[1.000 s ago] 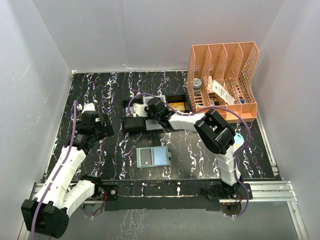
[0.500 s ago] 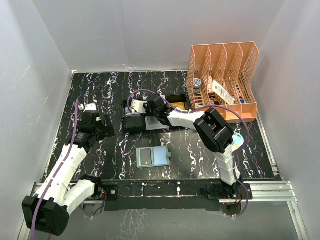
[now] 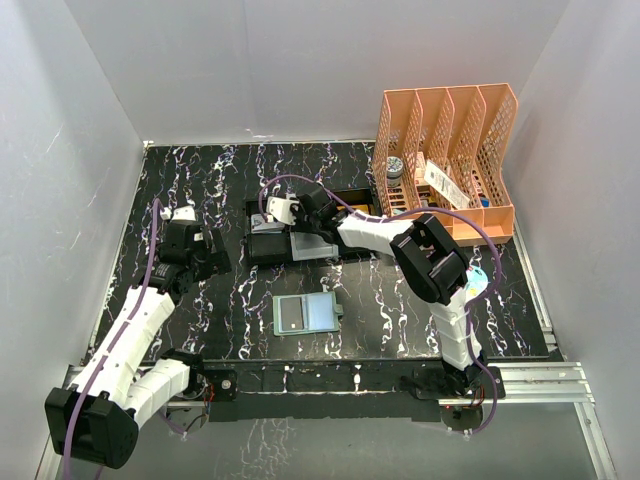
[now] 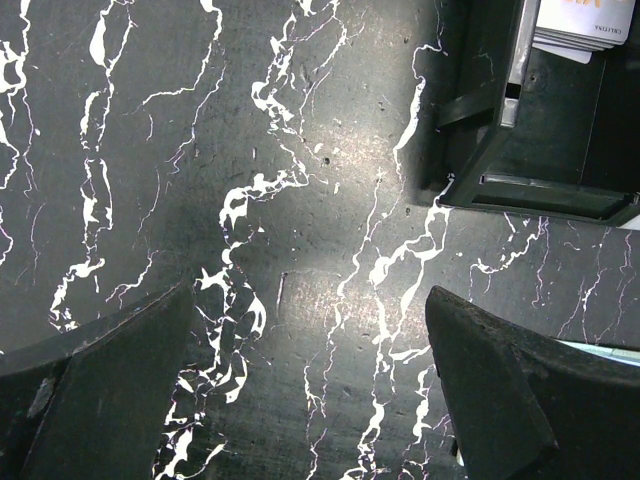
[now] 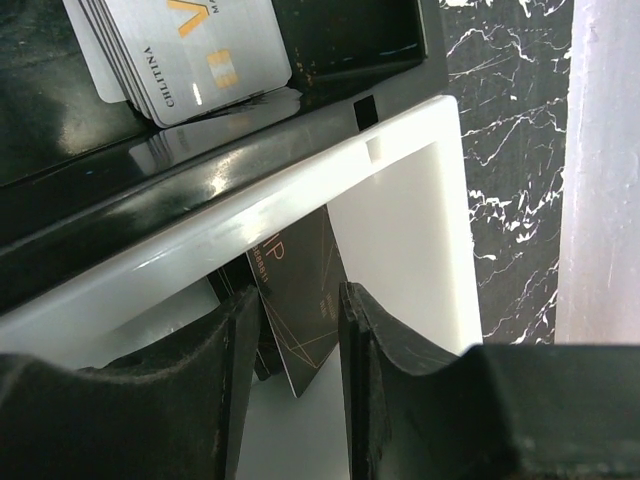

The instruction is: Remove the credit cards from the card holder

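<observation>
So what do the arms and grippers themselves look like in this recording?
Both the left arm and the right arm have white link shells with black joint housings, and a purple cable runs along each. The left gripper and the right gripper have broad, matt black fingers with rounded edges. No markings show on them.

White arms, black joints, purple cables.

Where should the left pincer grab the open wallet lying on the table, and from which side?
Probably its left outer edge, coming in low from the left. The wallet lies opened flat on the table, so nothing stands up to pinch from straight above. That edge is on the side of the left pincer, which is open.
</observation>
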`<act>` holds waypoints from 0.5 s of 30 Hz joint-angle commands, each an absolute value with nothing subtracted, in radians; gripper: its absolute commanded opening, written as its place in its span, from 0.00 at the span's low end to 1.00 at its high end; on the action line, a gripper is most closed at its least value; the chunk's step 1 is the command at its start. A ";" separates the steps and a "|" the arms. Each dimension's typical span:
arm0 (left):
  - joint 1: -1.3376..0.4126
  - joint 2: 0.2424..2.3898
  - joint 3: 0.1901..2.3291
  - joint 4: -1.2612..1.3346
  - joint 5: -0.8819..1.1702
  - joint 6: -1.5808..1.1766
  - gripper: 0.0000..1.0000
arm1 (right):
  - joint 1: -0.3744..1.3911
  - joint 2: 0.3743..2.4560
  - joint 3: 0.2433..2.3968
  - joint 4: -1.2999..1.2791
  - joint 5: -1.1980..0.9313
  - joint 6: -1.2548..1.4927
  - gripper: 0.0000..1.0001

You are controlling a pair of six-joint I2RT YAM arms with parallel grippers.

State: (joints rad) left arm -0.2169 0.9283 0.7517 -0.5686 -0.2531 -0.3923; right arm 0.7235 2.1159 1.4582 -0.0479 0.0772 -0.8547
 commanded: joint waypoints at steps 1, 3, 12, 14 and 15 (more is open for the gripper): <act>-0.213 0.931 0.765 -0.564 -0.242 -0.377 0.99 | 0.717 2.117 1.513 -0.053 0.053 -0.835 0.36; -0.212 0.932 0.765 -0.563 -0.240 -0.377 0.99 | 0.715 2.119 1.518 -0.058 0.050 -0.833 0.36; -0.213 0.936 0.764 -0.563 -0.231 -0.374 0.99 | 0.714 2.140 1.565 -0.115 0.051 -0.821 0.36; -0.213 0.937 0.764 -0.562 -0.228 -0.374 0.99 | 0.713 2.136 1.565 -0.125 0.042 -0.821 0.36; -0.212 0.938 0.765 -0.562 -0.227 -0.374 0.99 | 0.713 2.133 1.566 -0.128 0.043 -0.821 0.36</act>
